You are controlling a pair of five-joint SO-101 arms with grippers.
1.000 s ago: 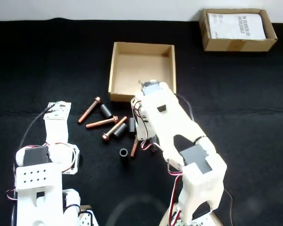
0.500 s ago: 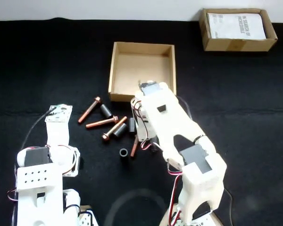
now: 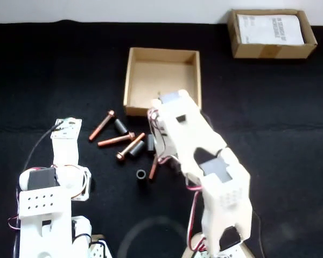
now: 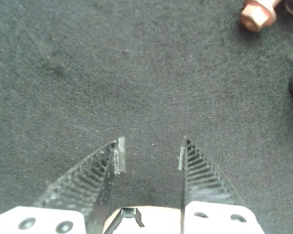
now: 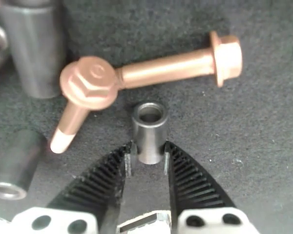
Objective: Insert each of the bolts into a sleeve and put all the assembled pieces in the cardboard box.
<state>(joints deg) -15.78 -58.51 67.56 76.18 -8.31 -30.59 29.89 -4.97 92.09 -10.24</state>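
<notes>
Bolts (image 3: 116,141) and sleeves (image 3: 121,126) lie loose left of centre, none assembled. Cardboard box (image 3: 128,80), just beyond, shows nothing inside. Right gripper (image 5: 147,158) pinches one upright sleeve (image 5: 149,134) beside two bolts. Left gripper (image 4: 150,155) is spread over bare cloth (image 4: 88,73). Since the earlier frame, right arm (image 3: 204,145) has swung left; loose parts unmoved.

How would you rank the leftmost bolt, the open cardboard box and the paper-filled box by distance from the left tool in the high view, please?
1. Leftmost bolt, beside the left tool on the cloth.
2. Open cardboard box, mid-table, farther back.
3. Paper-filled box, far back corner on the right arm's side.
</notes>
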